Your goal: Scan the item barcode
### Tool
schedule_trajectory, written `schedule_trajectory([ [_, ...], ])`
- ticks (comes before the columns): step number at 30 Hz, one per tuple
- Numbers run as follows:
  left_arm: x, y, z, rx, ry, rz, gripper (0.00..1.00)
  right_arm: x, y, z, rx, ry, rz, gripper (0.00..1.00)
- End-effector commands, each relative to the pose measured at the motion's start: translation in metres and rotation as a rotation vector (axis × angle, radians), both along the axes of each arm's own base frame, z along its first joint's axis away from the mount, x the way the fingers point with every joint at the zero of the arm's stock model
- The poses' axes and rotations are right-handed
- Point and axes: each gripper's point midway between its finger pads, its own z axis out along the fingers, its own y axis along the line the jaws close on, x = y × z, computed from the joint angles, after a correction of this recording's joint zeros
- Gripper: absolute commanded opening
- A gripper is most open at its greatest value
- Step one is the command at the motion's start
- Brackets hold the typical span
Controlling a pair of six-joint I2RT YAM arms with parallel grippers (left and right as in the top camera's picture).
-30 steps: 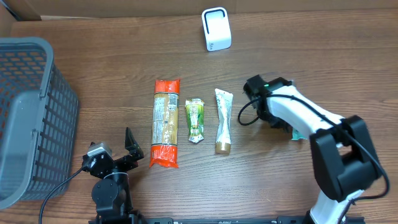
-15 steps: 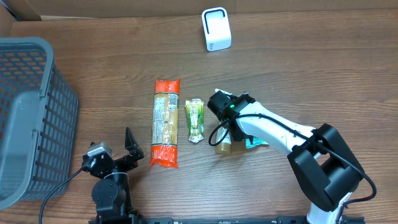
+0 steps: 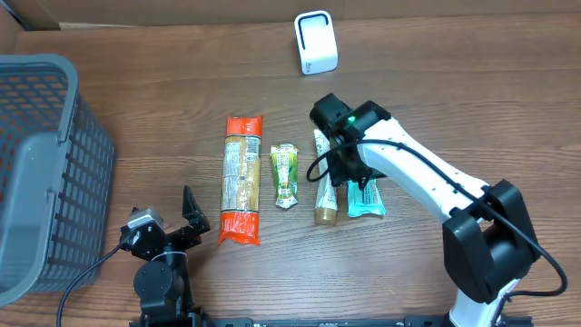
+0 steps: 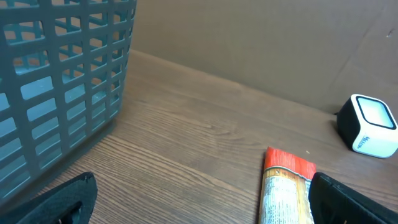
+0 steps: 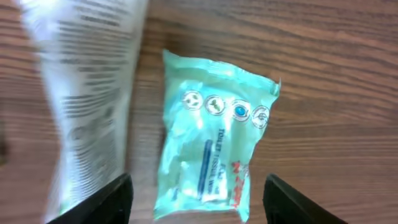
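Left fingers (image 3: 191, 207), lower left of frame: spread wide, empty, no change. Pasta pack (image 3: 241, 179), green sachet (image 3: 285, 176) and tube (image 3: 325, 178) sit in their row, unmoved. Change: the tissue pack (image 5: 211, 149), a second ago carried at frame right, now lies flat on the bench (image 3: 472, 100) just right of the tube. Right fingers (image 5: 109, 202) are parted either side of it, gripping nothing. Judgement: item released into the row, well apart from the scanner (image 3: 316, 43).

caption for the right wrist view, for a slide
Open right gripper over a teal tissue pack on the table, beside a white tube.
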Motion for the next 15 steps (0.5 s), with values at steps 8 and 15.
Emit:
schedule_trajectory([
  [8,-0.001,0.001,0.002,0.019,-0.006,0.006,1.0,-0.009,0.032,0.022,0.219,0.067,0.069,0.69],
  [15,-0.001,0.001,0.002,0.019,-0.006,0.006,1.0,0.007,0.009,0.023,0.244,0.068,-0.014,0.64],
])
